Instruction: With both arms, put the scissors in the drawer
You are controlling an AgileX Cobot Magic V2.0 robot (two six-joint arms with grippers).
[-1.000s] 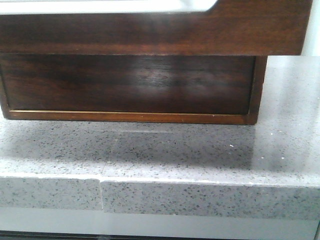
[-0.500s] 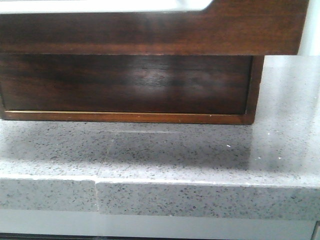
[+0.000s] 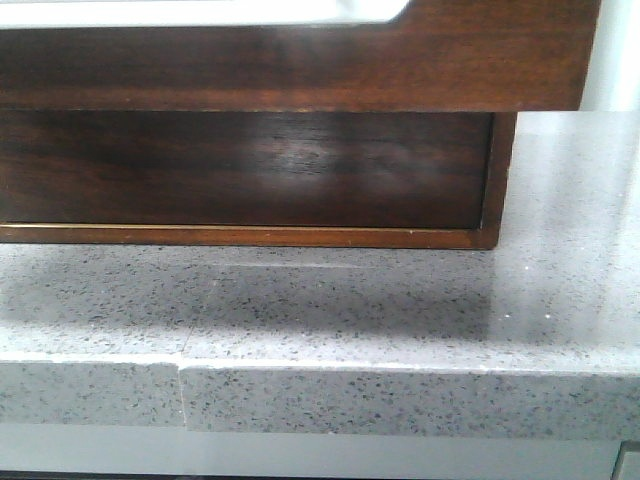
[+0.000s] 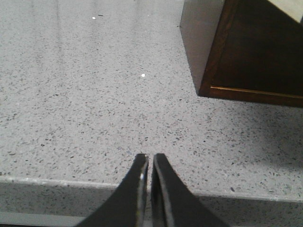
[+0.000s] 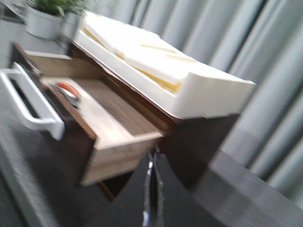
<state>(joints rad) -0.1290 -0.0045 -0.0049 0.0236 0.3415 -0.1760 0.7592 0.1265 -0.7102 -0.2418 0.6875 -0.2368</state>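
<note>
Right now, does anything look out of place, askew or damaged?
Only the drawer: it stands pulled out of the cabinet, with the scissors lying inside. Both grippers, left and right, are shut and empty. No spill or damage shows.

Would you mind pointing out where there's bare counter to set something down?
The speckled countertop lies bare between the cabinet and the counter's front edge, beyond the left gripper. Inside the open drawer, the scissors fill the handle-end corner.
</note>
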